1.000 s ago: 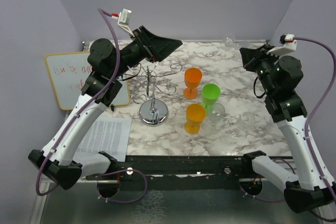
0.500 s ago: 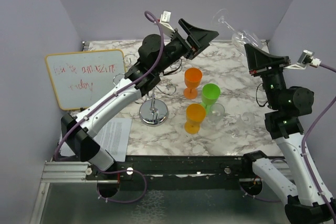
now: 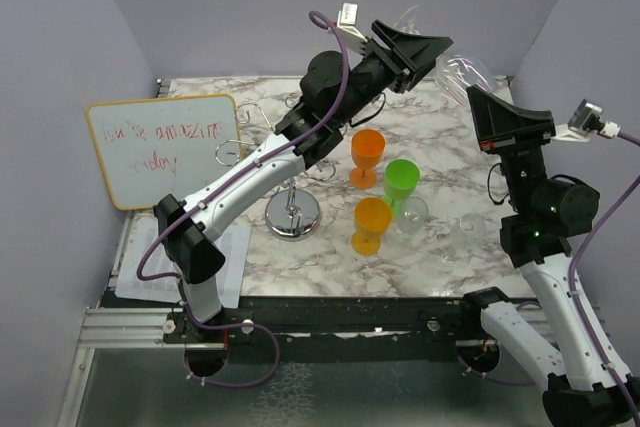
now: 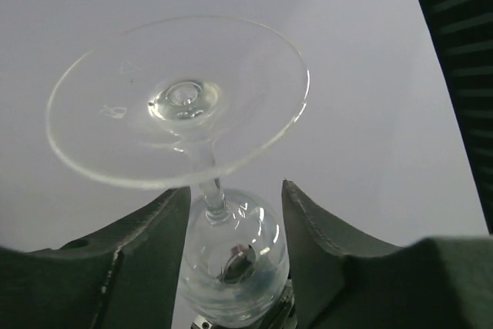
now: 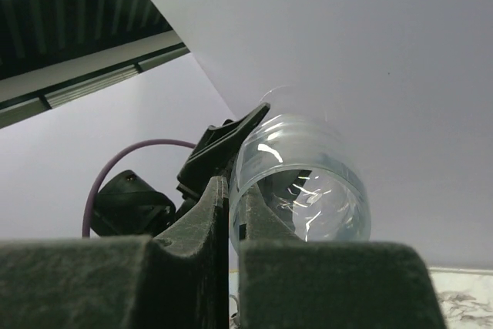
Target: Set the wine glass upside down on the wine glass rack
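The clear wine glass (image 3: 462, 72) hangs in the air over the table's far right, lying on its side with its foot toward the back wall. My right gripper (image 3: 478, 97) is shut on its rim, one finger inside the bowl (image 5: 308, 190). My left gripper (image 3: 440, 47) reaches across from the left. Its fingers (image 4: 154, 229) are closing around the stem, and the stem and round foot (image 4: 181, 98) point away. The chrome wine glass rack (image 3: 293, 212) stands left of centre on its mirrored disc, with its looping arms partly hidden by my left arm.
Two orange goblets (image 3: 367, 152) (image 3: 372, 222) and a green one (image 3: 401, 179) stand mid-table. A clear glass (image 3: 412, 212) stands beside them and another clear one (image 3: 470, 222) is further right. A whiteboard (image 3: 165, 147) leans at the left above a paper sheet (image 3: 200, 257).
My left arm swung from over the rack up and right to the glass, and its jaws closed in on the stem. My right arm lifted the glass off the far table edge.
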Tool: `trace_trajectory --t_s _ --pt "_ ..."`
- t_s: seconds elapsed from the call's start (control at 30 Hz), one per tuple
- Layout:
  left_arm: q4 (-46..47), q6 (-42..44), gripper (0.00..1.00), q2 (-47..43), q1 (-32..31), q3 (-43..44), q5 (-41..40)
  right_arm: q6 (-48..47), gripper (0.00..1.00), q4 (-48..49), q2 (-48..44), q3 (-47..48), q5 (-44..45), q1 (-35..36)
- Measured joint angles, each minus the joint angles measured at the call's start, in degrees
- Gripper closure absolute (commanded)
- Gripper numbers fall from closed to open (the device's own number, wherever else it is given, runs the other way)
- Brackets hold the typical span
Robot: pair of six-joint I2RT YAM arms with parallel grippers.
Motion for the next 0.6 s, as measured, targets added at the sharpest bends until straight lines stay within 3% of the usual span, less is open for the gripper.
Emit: trace_trajectory --t_s 0.13,0.23,0.27,0.37,0.4,0.47,0.5,0.6 --pt "-0.3 -0.3 0.72 1.7 -0.1 1.4 -0.1 2.3 0.99 1.9 1.1 -1.0 -0.7 0.0" --pt "-0.2 0.1 0.96 1.9 0.1 0.8 -0.9 3.6 0.99 2.9 1.3 -1.7 -1.2 0.0" --pt "0.5 0.2 1.0 1.9 0.1 0.2 -1.4 3.8 0.99 3.0 1.3 -1.8 -1.3 0.0" --pt "3.1 -0.3 1.0 1.0 0.2 -2.1 -2.4 4.8 0.98 2.9 1.1 -2.3 -1.6 0.0" --pt "3.3 -0.2 1.0 0.6 0.2 -2.7 -2.6 4.9 0.86 2.7 1.1 -2.3 -1.6 0.0" --pt "3.8 0.4 1.0 -0.1 0.2 -3.7 -3.0 4.9 0.45 1.9 0.9 -2.2 -1.9 0.0" --pt "3.9 1.1 1.0 -0.5 0.1 -4.2 -3.1 5.2 0.32 1.3 0.8 -2.1 -2.0 0.0" --pt "3.7 6.0 1.0 -2.1 0.0 -5.7 -3.4 4.0 0.11 -3.3 0.4 -0.1 -2.7 0.0"
